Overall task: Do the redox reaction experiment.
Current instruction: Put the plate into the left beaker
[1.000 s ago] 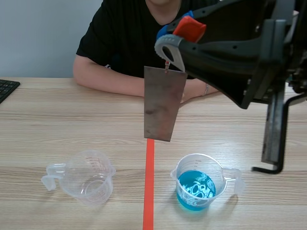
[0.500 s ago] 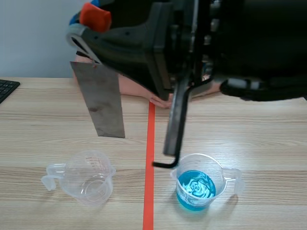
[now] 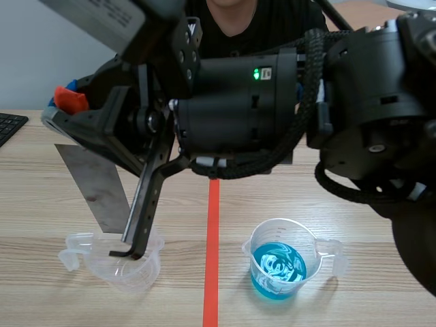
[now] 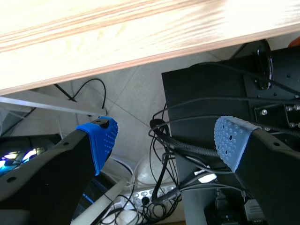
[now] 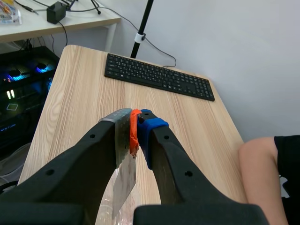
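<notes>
A grey metal plate [image 3: 95, 182] hangs tilted over the far rim of the empty clear beaker [image 3: 126, 262] at the left. My right gripper [image 3: 65, 102], reaching across from the right, is shut on the plate's top, where an orange-red pad shows. In the right wrist view the plate [image 5: 124, 180] hangs down between the fingers of that gripper [image 5: 136, 126]. A second beaker [image 3: 279, 262] holding blue liquid stands right of the tape line. My left gripper [image 4: 164, 140] is open below the table's edge [image 4: 140, 28], holding nothing.
A person [image 3: 235, 17] sits across the table, an arm [image 5: 262, 164] resting on it. A black keyboard [image 3: 8, 126] lies at the far left edge. The right arm's bulk fills the upper middle of the scene view. Cables and a black box lie under the left gripper.
The right arm swung from the middle to the left with the plate and lowered it toward the empty beaker. Both beakers stayed put.
</notes>
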